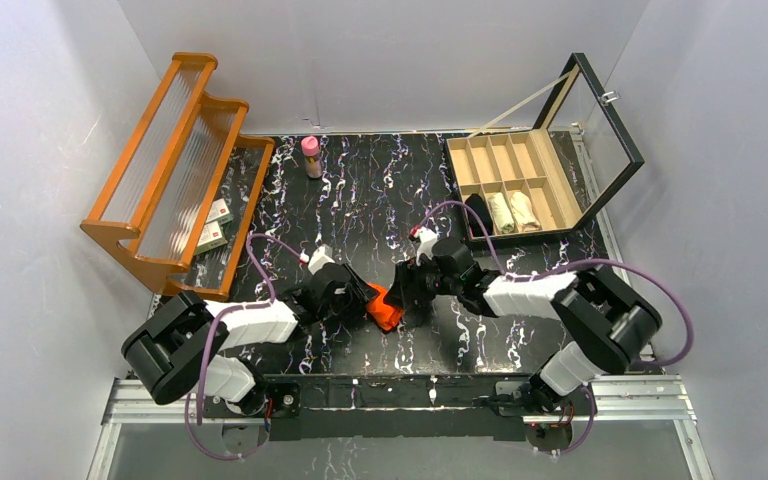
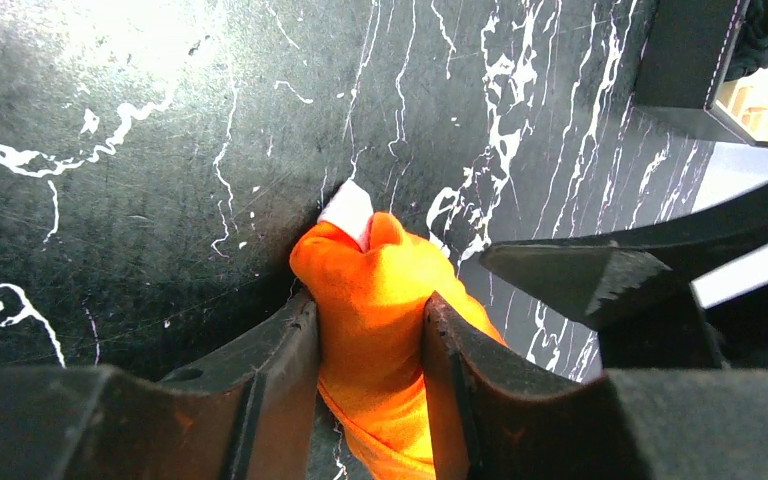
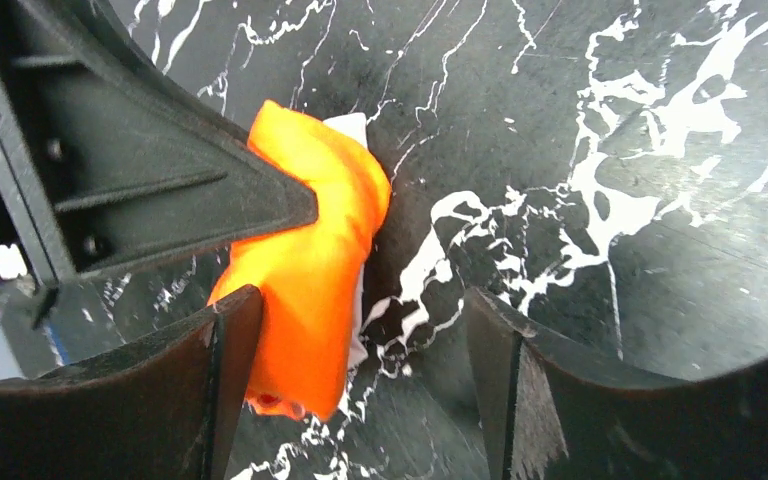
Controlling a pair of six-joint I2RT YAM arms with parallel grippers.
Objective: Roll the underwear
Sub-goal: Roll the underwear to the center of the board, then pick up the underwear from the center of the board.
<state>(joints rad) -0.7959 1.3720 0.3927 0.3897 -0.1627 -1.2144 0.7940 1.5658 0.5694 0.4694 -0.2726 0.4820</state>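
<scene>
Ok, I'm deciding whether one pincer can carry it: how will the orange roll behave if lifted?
The orange underwear dents where the left pincer squeezes it, so it's probably soft and floppy. Thin cloth, likely light. Its white trim pokes out at one end, so the roll may unwind.

I'm seeing the underwear (image 2: 380, 330) glowing bright orange with a white edge, the worktop (image 2: 160, 150) showing black with white marble veins, and the left end effector (image 2: 370, 303) and right end effector (image 3: 360, 300) looking matte black.
</scene>
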